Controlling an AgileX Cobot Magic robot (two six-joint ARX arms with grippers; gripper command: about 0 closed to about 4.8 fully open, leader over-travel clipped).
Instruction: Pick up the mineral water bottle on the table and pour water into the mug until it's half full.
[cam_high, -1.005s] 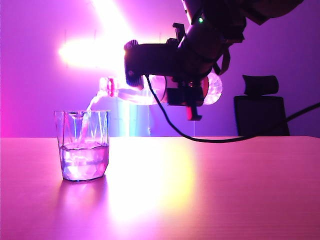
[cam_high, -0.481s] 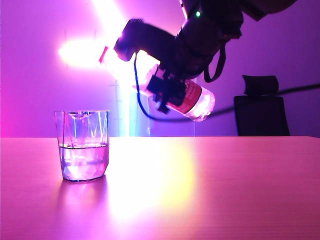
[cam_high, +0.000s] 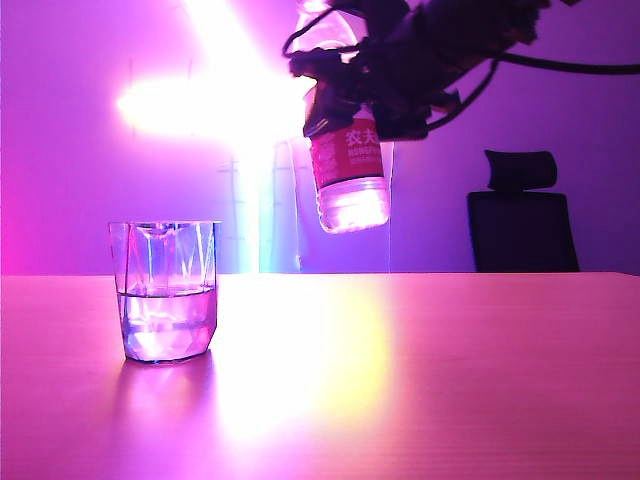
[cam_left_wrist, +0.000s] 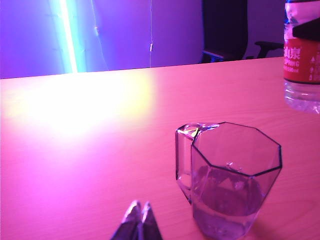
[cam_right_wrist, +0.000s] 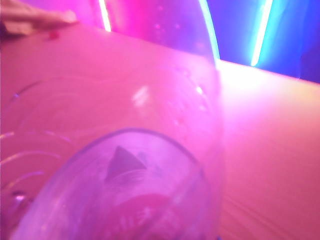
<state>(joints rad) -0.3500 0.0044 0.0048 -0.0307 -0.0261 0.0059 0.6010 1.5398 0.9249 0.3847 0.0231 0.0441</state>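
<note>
You tipped the bottle (cam_high: 350, 175) back upright, right gripper (cam_high: 400, 90) jaws clamped on it, left gripper (cam_left_wrist: 137, 220) jaws together, so pouring stopped with the mug (cam_high: 167, 290) about half full.

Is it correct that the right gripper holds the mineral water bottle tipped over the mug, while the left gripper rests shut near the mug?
Not quite. The exterior view shows the right gripper holding the mineral water bottle upright, beside the mug, not over it. The left gripper is shut near the mug.

the table (cam_high: 420, 380) is tinted pink-purple, with faint wood grain and a yellow-white glare patch. the mineral water bottle (cam_high: 350, 170) is clear, banded by a red label with white characters. the mug (cam_high: 165, 290) is clear faceted glass; the water (cam_high: 165, 320) is colourless, tinged violet.
</note>
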